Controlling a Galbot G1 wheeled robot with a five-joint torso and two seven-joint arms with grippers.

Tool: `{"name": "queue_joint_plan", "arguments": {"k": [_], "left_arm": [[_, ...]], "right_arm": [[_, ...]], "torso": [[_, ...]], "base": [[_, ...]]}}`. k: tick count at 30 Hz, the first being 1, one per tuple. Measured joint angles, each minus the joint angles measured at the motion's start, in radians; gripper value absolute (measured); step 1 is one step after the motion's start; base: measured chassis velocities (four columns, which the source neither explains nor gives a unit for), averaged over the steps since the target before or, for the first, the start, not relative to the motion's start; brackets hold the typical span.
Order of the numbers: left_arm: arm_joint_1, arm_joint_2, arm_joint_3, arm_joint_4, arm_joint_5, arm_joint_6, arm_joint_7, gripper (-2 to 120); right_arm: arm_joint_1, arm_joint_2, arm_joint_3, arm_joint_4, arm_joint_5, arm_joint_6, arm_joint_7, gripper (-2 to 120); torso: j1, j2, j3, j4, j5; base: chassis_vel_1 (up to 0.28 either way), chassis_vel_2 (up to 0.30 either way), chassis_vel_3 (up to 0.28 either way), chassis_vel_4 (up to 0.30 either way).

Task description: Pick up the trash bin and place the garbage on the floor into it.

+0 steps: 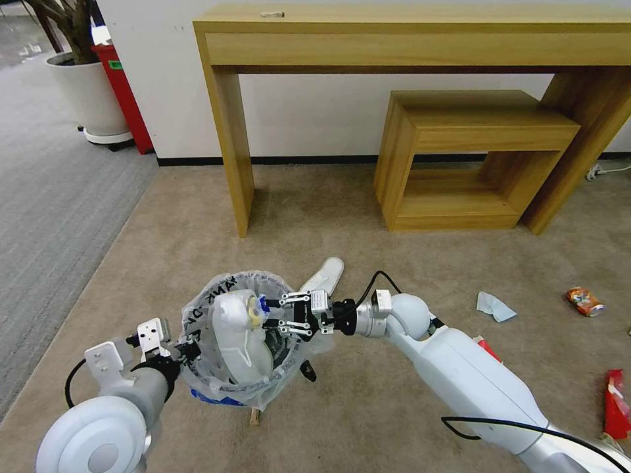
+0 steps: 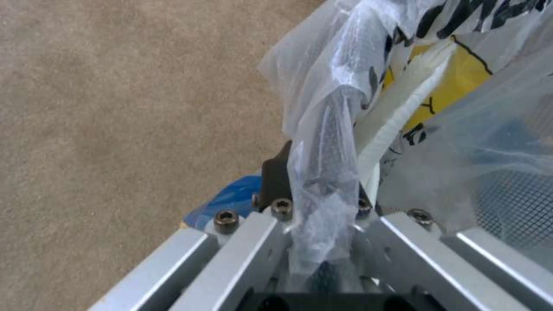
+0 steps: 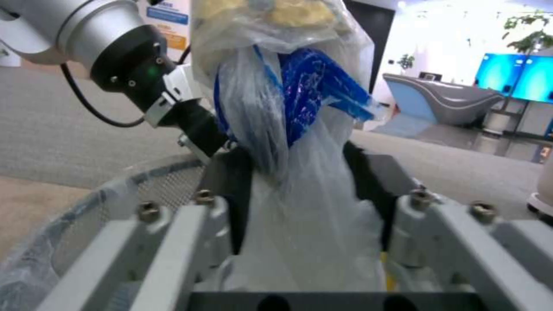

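Two grippers at work over the tan short-pile carpet floor [image 1: 368,217]. Left gripper [image 1: 187,349] has its fingers [image 2: 276,177] clenched on the near-left rim of the small round black trash bin [image 1: 240,341], pinching the crinkly translucent letter-printed liner bag [image 2: 328,142] against the rim; bin sits in front of the robot, whether lifted off the carpet cannot be told. Right gripper [image 1: 279,315] is at the bin's right rim, over the opening, fingers [image 3: 230,194] opening around a crumpled clear plastic bottle with blue label [image 3: 300,99]. One white slipper [image 1: 236,341] stands upright inside the bin. Second white slipper [image 1: 325,272] lies on the carpet just behind the bin. Well to the right on the carpet: pale-blue tissue [image 1: 494,306], orange can [image 1: 585,301], red wrapper [image 1: 616,404]. Long light-wood console table [image 1: 420,39] stands against the wall beyond.
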Motion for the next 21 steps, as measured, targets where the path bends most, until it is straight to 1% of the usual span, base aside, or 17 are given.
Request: {"name": "queue_joint_plan", "arguments": {"k": [1, 2, 3, 4, 5, 6, 9, 10, 13, 14, 15, 18, 20, 21], "left_arm": [[0.000, 0.001, -0.002, 0.000, 0.000, 0.000, 0.000, 0], [0.000, 0.001, -0.002, 0.000, 0.000, 0.000, 0.000, 0], [0.000, 0.002, -0.004, 0.000, 0.000, 0.000, 0.000, 0], [0.000, 0.003, -0.008, 0.002, 0.000, 0.000, 0.000, 0], [0.000, 0.004, -0.010, 0.005, 0.000, 0.000, 0.000, 0], [0.000, 0.004, -0.010, 0.005, 0.000, 0.000, 0.000, 0], [-0.001, 0.009, -0.023, 0.010, -0.002, 0.000, 0.000, 0], [-0.001, 0.009, -0.023, 0.010, -0.002, 0.000, 0.000, 0], [-0.001, 0.016, -0.043, 0.012, -0.011, 0.000, 0.001, 0], [-0.001, 0.016, -0.043, 0.012, -0.011, 0.000, 0.001, 0], [-0.002, 0.018, -0.049, 0.012, -0.014, 0.000, 0.001, 0], [-0.002, 0.022, -0.063, 0.013, -0.021, 0.000, 0.001, 0], [-0.003, 0.025, -0.080, 0.016, -0.024, 0.000, 0.001, 0], [-0.005, 0.026, -0.091, 0.019, -0.025, 0.000, 0.001, 0]], "right_arm": [[0.000, -0.003, 0.003, 0.002, 0.002, 0.000, 0.002, 49], [0.000, -0.003, 0.003, 0.002, 0.002, 0.000, 0.002, 49], [-0.001, -0.005, 0.006, 0.004, 0.003, 0.000, 0.002, 52], [-0.003, -0.011, 0.013, 0.008, 0.003, -0.003, 0.002, 59], [-0.005, -0.016, 0.018, 0.011, 0.003, -0.007, 0.001, 63], [-0.005, -0.016, 0.018, 0.011, 0.003, -0.007, 0.001, 63], [-0.017, -0.036, 0.046, 0.023, -0.001, -0.021, -0.029, 78], [-0.017, -0.036, 0.046, 0.023, -0.001, -0.021, -0.029, 78], [-0.035, -0.059, 0.083, 0.039, -0.007, -0.024, -0.051, 92], [-0.035, -0.059, 0.083, 0.039, -0.007, -0.024, -0.051, 92], [-0.040, -0.066, 0.092, 0.044, -0.007, -0.024, -0.052, 96], [-0.053, -0.083, 0.118, 0.063, -0.005, -0.024, -0.051, 100], [-0.068, -0.096, 0.150, 0.086, 0.000, -0.023, -0.029, 100], [-0.085, -0.104, 0.173, 0.106, 0.004, -0.024, 0.005, 100]], "torso": [[0.000, 0.000, 0.000, 0.0000, 0.0000], [0.000, 0.000, 0.000, 0.0000, 0.0000], [0.000, 0.000, 0.000, 0.0000, 0.0000], [0.000, 0.000, 0.000, 0.0001, 0.0000], [0.000, 0.000, 0.000, 0.0000, 0.0000], [0.000, 0.000, 0.000, 0.0000, 0.0000], [0.000, 0.000, 0.000, 0.0000, 0.0000], [0.000, 0.000, 0.000, 0.0000, 0.0000], [0.000, 0.000, 0.000, 0.0000, 0.0000], [0.000, 0.000, 0.000, 0.0000, 0.0000], [0.000, 0.000, 0.000, 0.0000, 0.0000], [0.000, 0.000, 0.000, 0.0000, 0.0000], [0.000, 0.000, 0.000, 0.0001, 0.0000], [0.000, 0.000, 0.000, 0.0001, -0.0001]], "base": [[0.000, 0.000, 0.000, 0.000], [0.000, 0.000, 0.000, 0.000], [0.000, 0.000, 0.000, 0.000], [0.000, 0.000, 0.000, 0.000], [0.000, 0.000, 0.000, 0.000], [0.000, 0.000, 0.000, 0.000], [0.000, 0.000, 0.000, 0.000], [0.000, 0.000, 0.000, 0.000], [0.000, 0.000, 0.000, 0.000], [0.000, 0.000, 0.000, 0.000], [0.000, 0.000, 0.000, 0.000], [0.000, 0.000, 0.000, 0.000], [0.000, 0.000, 0.000, 0.000], [0.000, 0.000, 0.000, 0.000]]}}
